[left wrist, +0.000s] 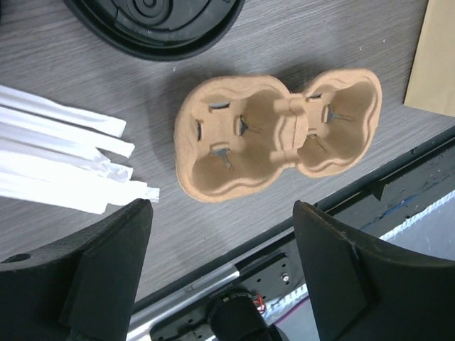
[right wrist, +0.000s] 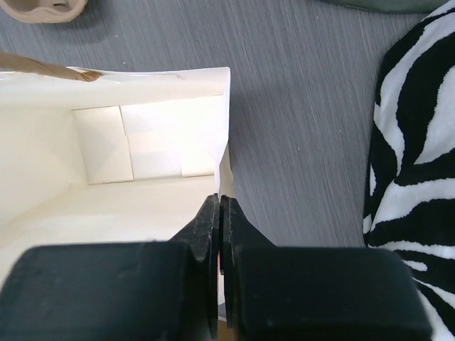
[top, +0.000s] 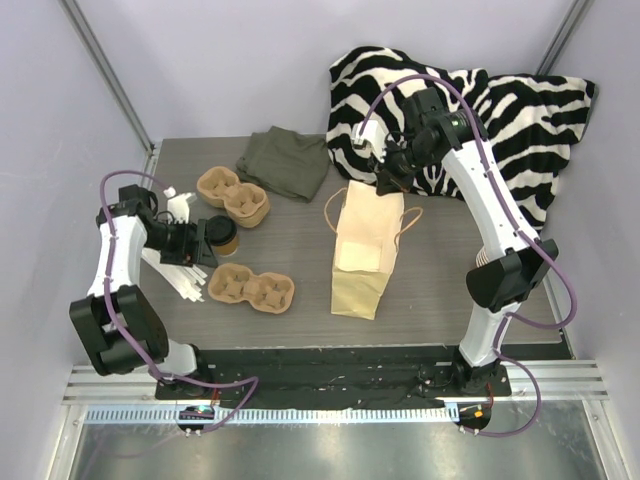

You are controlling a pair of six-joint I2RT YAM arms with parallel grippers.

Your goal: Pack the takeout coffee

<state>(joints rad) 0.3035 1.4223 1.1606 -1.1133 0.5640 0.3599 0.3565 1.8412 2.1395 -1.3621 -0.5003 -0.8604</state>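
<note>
The takeout coffee (top: 223, 235), a small brown paper cup with a black lid, stands on the table at the left. My left gripper (top: 198, 242) is just left of it, open and empty. In the left wrist view only the lid (left wrist: 153, 21) shows, at the top edge, clear of the gripper (left wrist: 222, 209). My right gripper (top: 388, 182) is shut on the far rim of the brown paper bag (top: 362, 255), which stands open in the middle. Its fingertips (right wrist: 213, 213) pinch the bag's paper edge, beside the white inside of the bag (right wrist: 128, 149).
Two pulp cup carriers lie near the cup, one behind it (top: 233, 195) and one in front (top: 251, 288), the latter also in the left wrist view (left wrist: 277, 131). White wrapped straws (left wrist: 64, 163) lie left. A green cloth (top: 285, 162) and a zebra cloth (top: 470, 110) lie at the back.
</note>
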